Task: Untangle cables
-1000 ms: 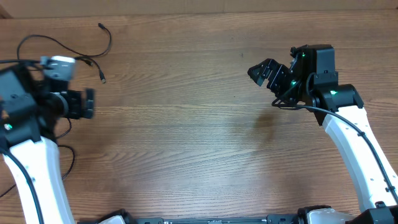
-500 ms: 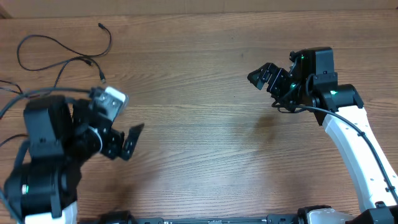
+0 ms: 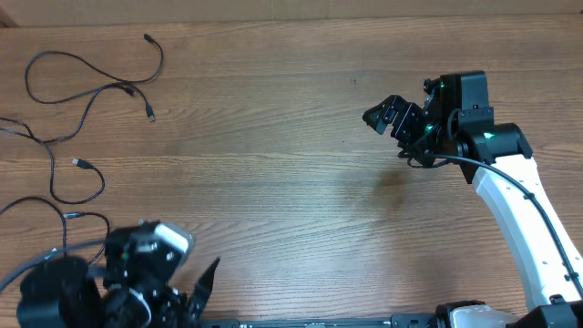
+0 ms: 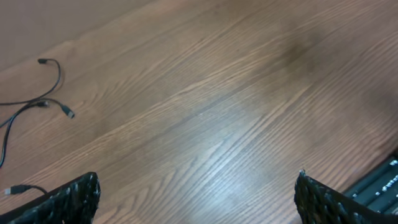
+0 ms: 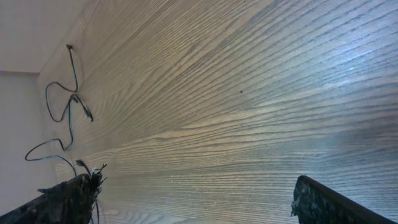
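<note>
Several thin black cables lie spread out and loose at the far left of the table. One long cable (image 3: 100, 89) loops near the back left, with small plug ends. A second cable (image 3: 76, 162) curls lower down, and a third (image 3: 68, 215) runs toward my left arm. My left gripper (image 3: 196, 290) is open and empty at the near left edge, partly hiding the lowest cables. My right gripper (image 3: 387, 114) is open and empty at the right, above bare wood. The left wrist view shows the cables (image 4: 37, 102) far off, beyond the open jaws (image 4: 198, 186). The right wrist view shows them (image 5: 68, 106) past its open jaws (image 5: 193, 186).
The wooden table (image 3: 291, 200) carries only the cables. Its back edge (image 3: 291, 18) meets a plain wall. My right arm's own thick black cable (image 3: 455, 159) hangs along the white link.
My left arm has swung from the far left back to the near left edge, uncovering most of the cables it was over. My right arm has hardly moved.
</note>
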Controlling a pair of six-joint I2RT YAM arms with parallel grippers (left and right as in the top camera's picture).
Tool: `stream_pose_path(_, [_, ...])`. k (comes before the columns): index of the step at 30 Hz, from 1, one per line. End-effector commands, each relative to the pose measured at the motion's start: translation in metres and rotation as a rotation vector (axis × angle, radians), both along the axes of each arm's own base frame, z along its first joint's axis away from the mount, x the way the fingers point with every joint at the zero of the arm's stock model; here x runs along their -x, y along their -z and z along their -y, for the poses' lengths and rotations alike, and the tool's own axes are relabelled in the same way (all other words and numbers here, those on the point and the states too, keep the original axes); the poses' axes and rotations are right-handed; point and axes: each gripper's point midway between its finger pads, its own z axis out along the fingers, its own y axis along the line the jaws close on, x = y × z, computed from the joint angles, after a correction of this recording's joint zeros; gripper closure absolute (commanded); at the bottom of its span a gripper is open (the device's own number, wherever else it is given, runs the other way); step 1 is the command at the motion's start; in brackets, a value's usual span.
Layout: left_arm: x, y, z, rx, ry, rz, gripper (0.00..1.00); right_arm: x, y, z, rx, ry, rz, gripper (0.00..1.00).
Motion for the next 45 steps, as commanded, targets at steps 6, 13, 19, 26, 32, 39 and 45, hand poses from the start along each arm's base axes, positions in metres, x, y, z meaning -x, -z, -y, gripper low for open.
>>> stream_pose_path(6, [0.042,-0.016,0.020,0.052,0.083,0.136,0.00,-0.005,-0.007,0.001,0.002,0.004,0.027,0.00])
stream_pose_path(13, [0.073,-0.004,0.023,0.051,0.083,0.143,0.00,-0.004,-0.006,0.001,0.003,0.004,0.022,0.00])
stream_pose_path(19, [0.078,-0.004,0.023,0.044,0.077,0.165,0.00,-0.005,-0.007,0.001,0.003,0.004,0.024,0.00])
stream_pose_path(26, [0.078,-0.004,0.023,0.043,0.077,0.162,0.00,-0.003,-0.005,0.001,0.004,0.003,0.014,0.00])
stream_pose_path(32, [0.078,-0.004,0.023,0.043,0.077,0.162,0.00,-0.004,-0.017,0.001,0.011,-0.013,0.062,0.00])
stream_pose_path(39, [0.078,-0.004,0.023,0.043,0.077,0.162,0.00,0.009,-0.058,0.011,0.072,-0.025,0.203,0.00])
stream_pose_path(45, [0.078,-0.004,0.023,0.043,0.077,0.162,0.00,0.040,-0.081,0.045,0.207,0.090,0.247,0.00])
